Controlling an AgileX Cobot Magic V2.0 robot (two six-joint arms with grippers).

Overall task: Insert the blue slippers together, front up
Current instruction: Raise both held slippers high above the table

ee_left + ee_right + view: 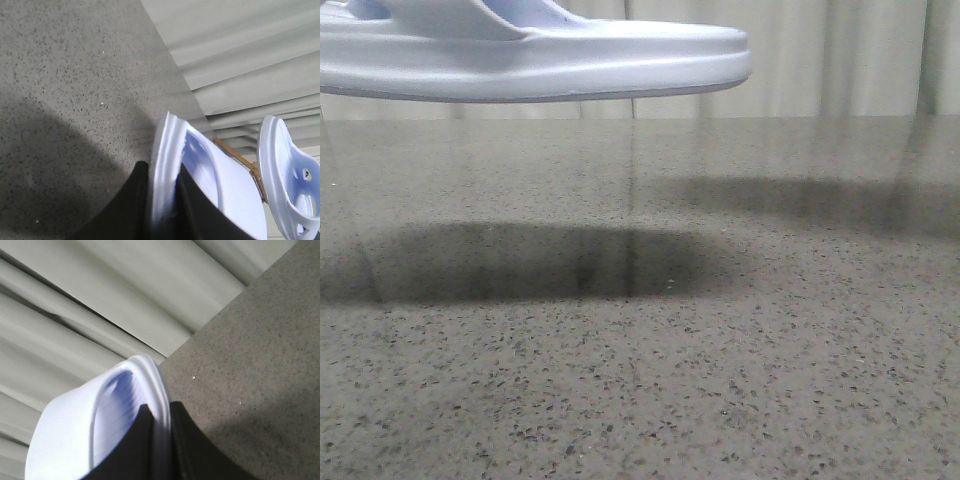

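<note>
Front view gives us one slipper [535, 62] only, hanging in the air across the top left, well clear of the speckled grey tabletop [720, 380], its long axis running level, left to right, rounded end pointing right, sole facing down. Its dark shadow [540, 262] sits on the tabletop beneath it, and a second, fainter shadow [820, 200] lies further back on the right. No gripper shows here at all.

The left wrist view fills in what the front misses: the left gripper [162, 200] is clamped on the rim of one slipper [200, 180], dark fingers [125, 210] either side of the thick sole edge, ribbed footbed showing. Beyond it, apart, hangs the second slipper [290, 185], strap cut-outs visible, with something orange-brown [240, 160] glimpsed between the two; too little shows to name it.

Over to the right wrist view: the right gripper [161, 445] is pinched on the sole edge of its slipper [90, 425], ribbed footbed in view, rounded end pointing away from the fingers toward the pleated pale curtain [100, 305] behind the tabletop's edge.
</note>
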